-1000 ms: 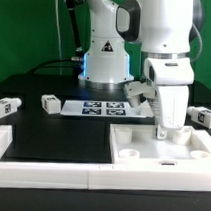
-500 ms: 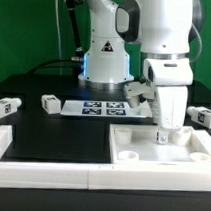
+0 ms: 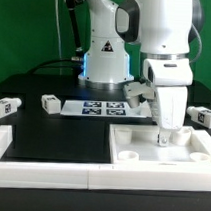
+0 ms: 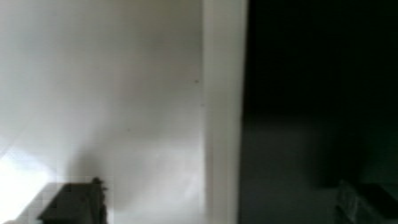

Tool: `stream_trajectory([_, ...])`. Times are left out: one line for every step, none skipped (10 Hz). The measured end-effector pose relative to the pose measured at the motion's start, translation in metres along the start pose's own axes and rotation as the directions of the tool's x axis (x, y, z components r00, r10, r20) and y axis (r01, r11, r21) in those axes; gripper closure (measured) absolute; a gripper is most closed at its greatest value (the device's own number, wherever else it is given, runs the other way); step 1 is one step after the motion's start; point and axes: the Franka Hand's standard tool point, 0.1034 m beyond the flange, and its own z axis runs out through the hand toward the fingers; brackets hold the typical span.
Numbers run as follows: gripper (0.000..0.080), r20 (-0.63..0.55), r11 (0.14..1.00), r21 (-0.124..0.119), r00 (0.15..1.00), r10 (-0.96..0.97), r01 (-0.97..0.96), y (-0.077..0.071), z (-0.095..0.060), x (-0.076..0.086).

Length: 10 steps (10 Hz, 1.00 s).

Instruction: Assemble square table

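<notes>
Hovering over the square table (image 3: 187,153) near its far rim, the claw (image 3: 168,137) seems spread.

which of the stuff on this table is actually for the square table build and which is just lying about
For the job:
- white plastic square slab with raised rim
- short white blocky tagged legs

Just lying about:
- flat white marker board
- long white border rails

The exterior view is bright and sharp; the wrist view is blurred, half dark.
</notes>
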Motion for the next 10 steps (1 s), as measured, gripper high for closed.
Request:
stream_trajectory([0.0152,0.0,1.0,0.0,1.0,0.0,0.0,0.0,0.0,0.0])
stream_trajectory([0.0151,0.0,1.0,0.0,1.0,0.0,0.0,0.0,0.0,0.0])
stream_trajectory([0.0151,0.0,1.0,0.0,1.0,0.0,0.0,0.0,0.0,0.0])
stream_trajectory([0.0151,-0.002,0.999,-0.006,0.999,0.049,-0.049,-0.002,-0.002,0.002])
stream_trajectory([0.0151,-0.001,0.991,-0.022,0.991,0.132,-0.132,-0.011,-0.011,0.012])
stream_trajectory([0.0151,0.0,0.982,-0.032,0.982,0.188,-0.188,-0.017,-0.022,0.024])
stream_trajectory([0.0151,-0.005,0.976,-0.045,0.977,0.212,-0.212,-0.019,-0.032,0.036])
stream_trajectory([0.0151,-0.012,0.968,-0.054,0.969,0.246,-0.246,-0.021,-0.04,0.048])
stream_trajectory([0.0151,-0.017,0.914,-0.051,0.916,0.402,-0.402,-0.026,-0.048,0.068])
stream_trajectory([0.0151,-0.02,0.858,-0.05,0.859,0.511,-0.512,-0.028,-0.055,0.091])
